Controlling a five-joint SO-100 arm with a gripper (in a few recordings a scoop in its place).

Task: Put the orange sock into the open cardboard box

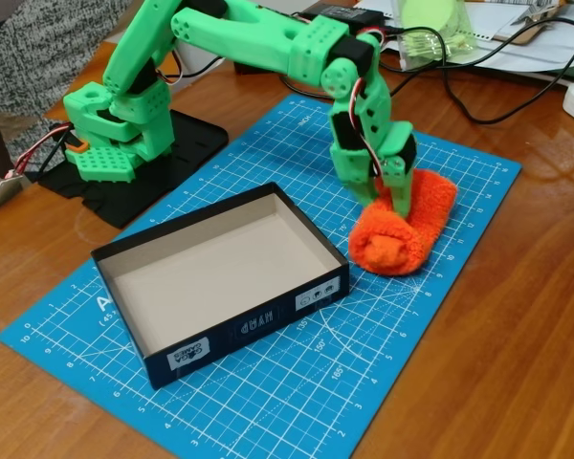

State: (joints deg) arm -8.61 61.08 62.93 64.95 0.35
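The claw (390,198) presses down into the orange sock (404,229), fingers sunk in its fuzzy pile; whether they pinch it, I cannot tell. The sock lies rolled just right of the open cardboard box (237,331) (dark outside, plain beige inside). Both sit on a blue gridded cutting mat (364,382) over a wooden table (517,363), with black cables (478,105) behind.

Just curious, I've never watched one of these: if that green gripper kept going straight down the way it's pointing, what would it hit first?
The orange sock. The gripper points down with its fingertips already at or into the fuzzy bundle; beneath it lies the blue cutting mat.
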